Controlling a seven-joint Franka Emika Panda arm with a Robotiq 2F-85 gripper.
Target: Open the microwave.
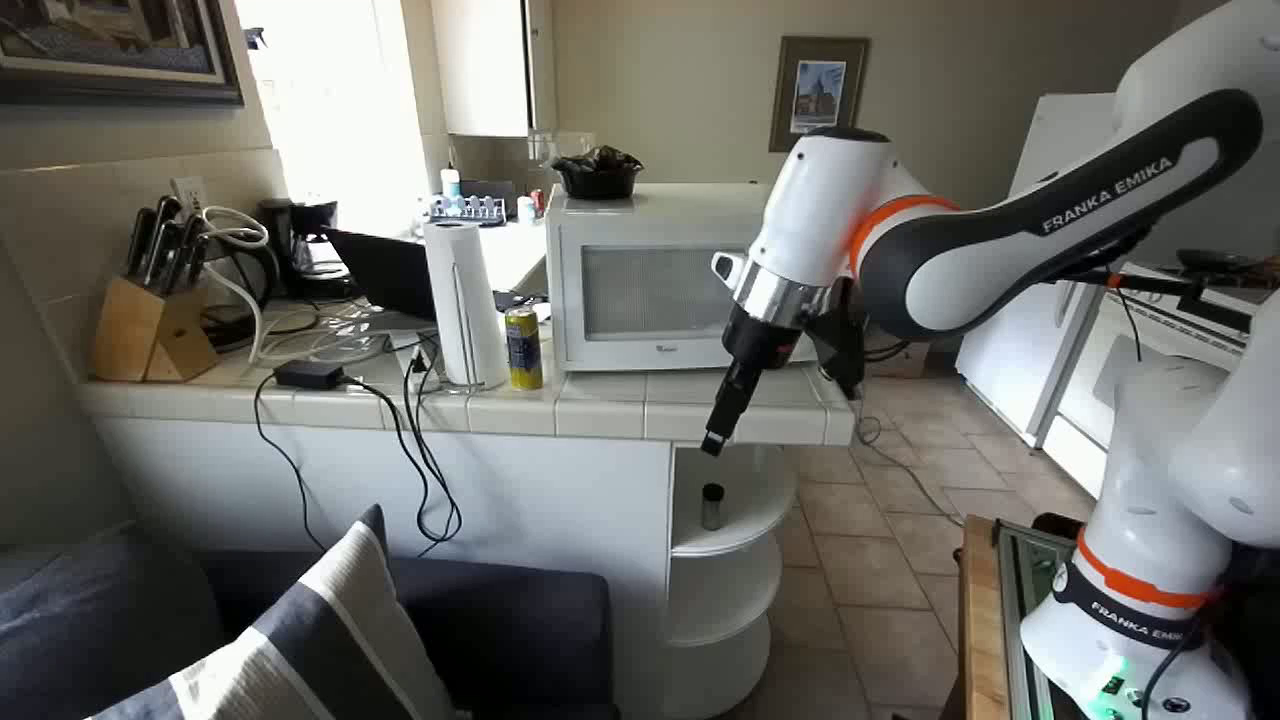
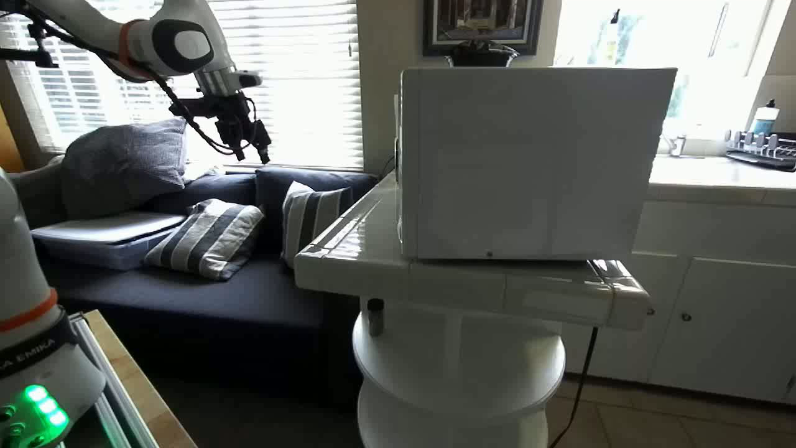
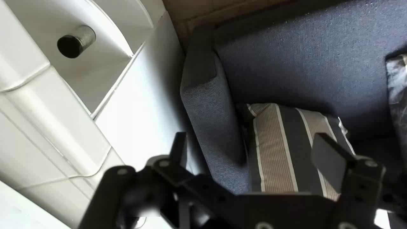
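The white microwave stands on the tiled counter in both exterior views. Its door with the greyish window looks shut. The arm hides the right part of its front, with the control strip, in an exterior view. Another exterior view shows mainly its plain side. My gripper points down in front of the microwave, at about the height of the counter's front edge in that picture. It hangs out over the sofa side, apart from the microwave. In the wrist view my gripper is open, with nothing between its fingers.
A paper-towel roll and a yellow-blue can stand left of the microwave. A black bowl sits on top of it. The tiled counter edge juts over shelves holding a small jar. A sofa with striped pillows lies below.
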